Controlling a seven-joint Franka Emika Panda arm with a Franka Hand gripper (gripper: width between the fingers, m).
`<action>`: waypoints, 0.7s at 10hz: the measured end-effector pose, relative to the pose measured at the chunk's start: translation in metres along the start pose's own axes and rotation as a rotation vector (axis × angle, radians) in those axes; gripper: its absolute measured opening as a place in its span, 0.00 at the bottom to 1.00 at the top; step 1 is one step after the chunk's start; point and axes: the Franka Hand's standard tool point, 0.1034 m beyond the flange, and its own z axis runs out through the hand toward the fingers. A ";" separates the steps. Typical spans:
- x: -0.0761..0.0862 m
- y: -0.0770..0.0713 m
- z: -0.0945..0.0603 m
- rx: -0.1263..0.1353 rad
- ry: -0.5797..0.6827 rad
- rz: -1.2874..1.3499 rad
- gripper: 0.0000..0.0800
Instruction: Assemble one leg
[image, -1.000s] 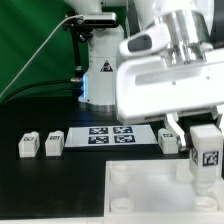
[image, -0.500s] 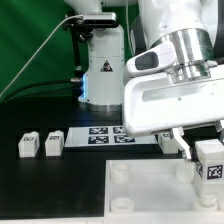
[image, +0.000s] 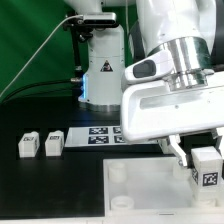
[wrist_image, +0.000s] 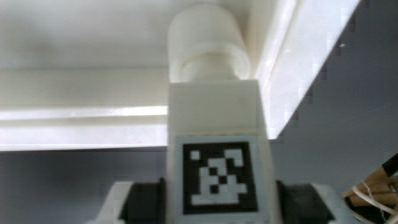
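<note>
Leg: smooth white plastic rectangular block, square black-and-white tag on facing side.

Exterior view: pinched upright between jaws, over white panel at the exterior view's right; contact with panel not discernible. Arm reaching down from above, bulky white housing hiding part of marker board. Loose block and second block on black table, well apart from jaws.

Wrist view: leg ending in rounded tip, tag toward camera, jaws clamped on both flanks.

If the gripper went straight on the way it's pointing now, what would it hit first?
Probably the large white panel, though depth is unclear. The gripper points down, shut on the leg, so the leg's lower end would touch the panel toward the exterior view's right before the gripper does.
</note>
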 end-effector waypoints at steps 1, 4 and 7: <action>0.000 0.000 0.001 -0.007 0.012 0.017 0.37; -0.006 0.001 0.004 -0.024 -0.018 0.042 0.37; -0.008 0.001 0.005 -0.024 -0.025 0.042 0.68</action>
